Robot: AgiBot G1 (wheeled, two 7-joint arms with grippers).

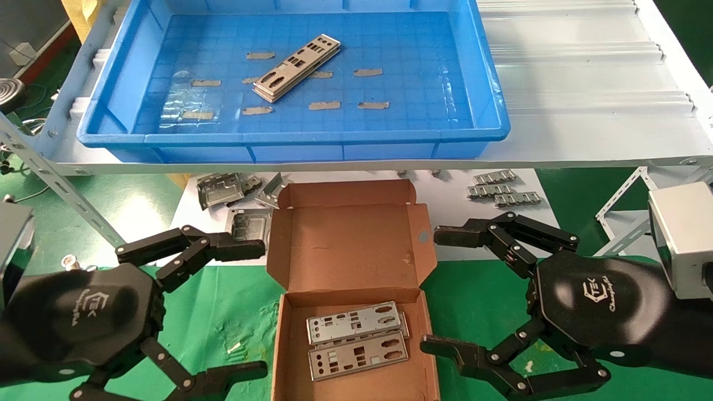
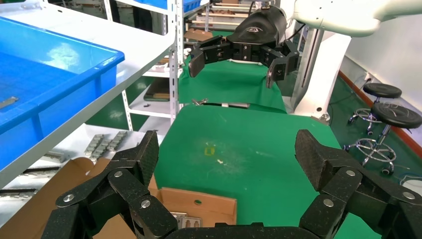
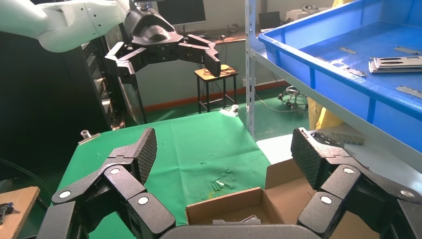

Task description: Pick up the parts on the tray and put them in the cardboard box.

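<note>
Two of my grippers flank the work, both empty with fingers spread wide: my left gripper (image 1: 223, 312) at nine o'clock of the cardboard box (image 1: 351, 245), my right gripper (image 1: 445, 295) at three o'clock of it, each just beside a box wall.

Largest thing first: the blue tray (image 1: 289, 139) sits on the white shelf (image 1: 585, 128) at twelve o'clock, raised above the green mat (image 1: 223, 312) where the box lies. On the tray's gridded floor, among strips of tan tape (image 1: 325, 105), lies one small stack of punched metal plates (image 1: 298, 68), set on a slant toward the middle-far part, well apart from every tray wall.

The cardboard box is open, its lid laid back toward twelve o'clock and side flaps standing. In its half nearer the lid lie the plates already delivered (image 1: 356, 337), at least two, overlapping and flat on the floor.

So I judge the job partly done: some plates are boxed, the tray stack is left. How many plates are in that stack I cannot tell.

For room: the tray's near wall and the shelf edge stand between me and the stack, so either gripper must rise over both before reaching in. The stack has open floor all round it, which leaves space for fingers. Under the shelf, grey metal frames (image 1: 223, 189) at eleven o'clock and ridged strips (image 1: 501, 189) at one o'clock lie off my path. The box's six o'clock end is bare and takes more plates.
</note>
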